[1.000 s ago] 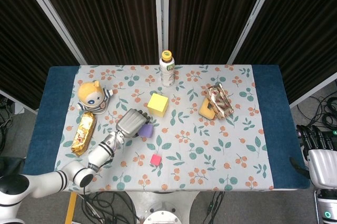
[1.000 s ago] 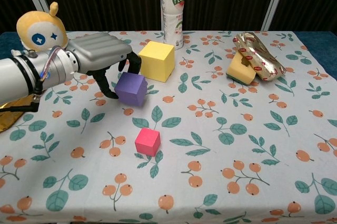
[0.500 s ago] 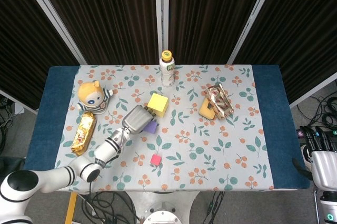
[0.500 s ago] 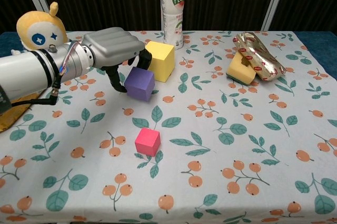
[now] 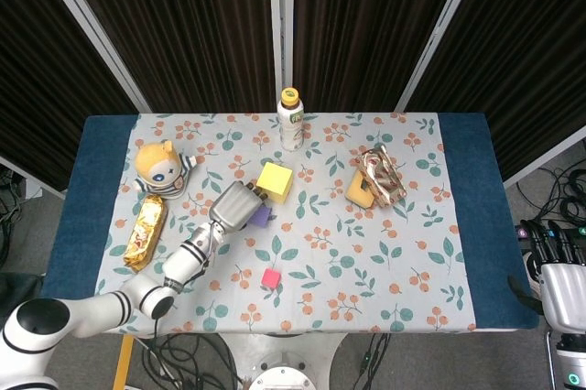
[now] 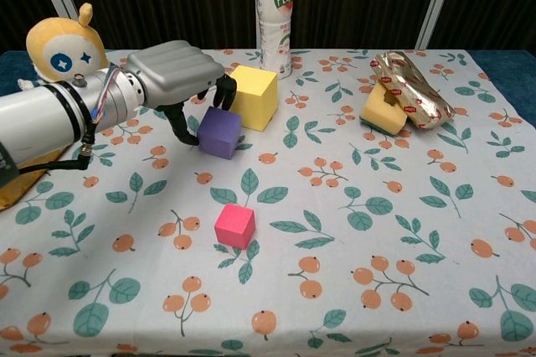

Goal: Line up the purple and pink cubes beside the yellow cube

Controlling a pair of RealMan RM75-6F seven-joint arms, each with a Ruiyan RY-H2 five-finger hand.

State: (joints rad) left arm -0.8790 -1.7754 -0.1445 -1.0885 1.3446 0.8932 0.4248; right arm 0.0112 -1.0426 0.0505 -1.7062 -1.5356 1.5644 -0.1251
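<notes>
Room to move: wide bare stretch of floral cloth (image 6: 402, 231) from the table's centre out toward 3 and 5 o'clock; the blue table edge (image 5: 472, 225) runs down the far right side in the head view.
Crowded side: plush doll (image 6: 63, 43) and gold-wrapped snack (image 5: 144, 230) sit at my left arm's 9 o'clock; bottle (image 6: 275, 13) stands at 12 o'clock behind the cubes; a sponge with a gold packet (image 6: 406, 101) lies at 2 o'clock, well apart.
My left hand (image 6: 172, 80): knuckles up, fingers curled down over the purple cube (image 6: 220, 132), pinching it between a finger on its left face and fingers at its back edge.
Purple cube: it sits at 7 o'clock of the yellow cube (image 6: 251, 97), just beside it, nearly touching its front left corner; whether it rests on the cloth or is lifted a shade I cannot tell.
Fingers versus yellow cube: my fingertips (image 6: 224, 89) are squeezed right in against its left face.
Pink cube (image 6: 234, 225): alone on the cloth at 6 o'clock of the purple one, well apart, untouched.
My right hand (image 5: 554, 257): off the table at 4 o'clock, fingers up and slightly spread, holding nothing.
</notes>
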